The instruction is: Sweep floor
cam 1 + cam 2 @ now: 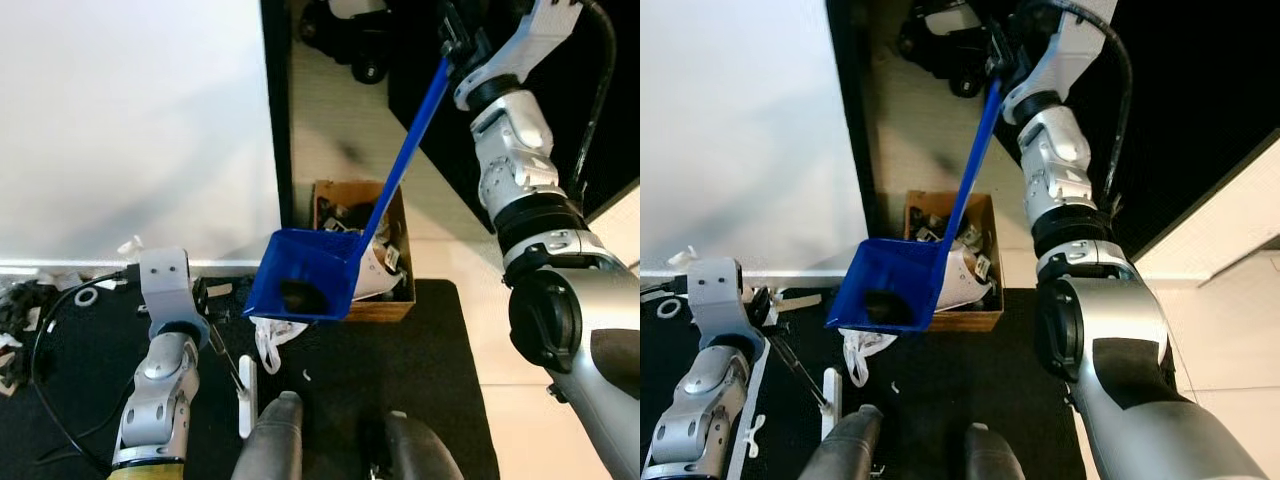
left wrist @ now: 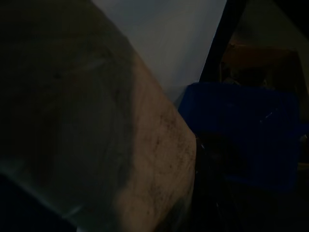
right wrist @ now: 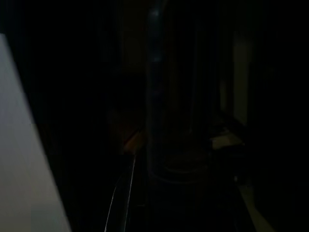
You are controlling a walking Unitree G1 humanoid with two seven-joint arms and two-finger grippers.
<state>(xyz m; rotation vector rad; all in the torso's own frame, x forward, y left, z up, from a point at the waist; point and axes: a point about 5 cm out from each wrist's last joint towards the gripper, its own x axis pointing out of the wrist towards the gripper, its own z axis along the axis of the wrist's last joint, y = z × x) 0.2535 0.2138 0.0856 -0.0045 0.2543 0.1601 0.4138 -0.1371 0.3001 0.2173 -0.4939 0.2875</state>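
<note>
Dustpan (image 1: 300, 280) hangs loaded with dark debris, just short of the cardboard box (image 1: 392, 300); my right gripper (image 1: 458, 45) clenches its long handle. I can't tell my left gripper's fingers. Next, I judge, carry it forward and tip it.

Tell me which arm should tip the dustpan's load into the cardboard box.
Right. The right gripper holds the blue dustpan by its handle, right beside the cardboard box; the left arm is lower, by the white brush.

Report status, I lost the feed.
Right gripper holds dustpan raised by box, dark debris inside. Left gripper low over mat, by brush.
</note>
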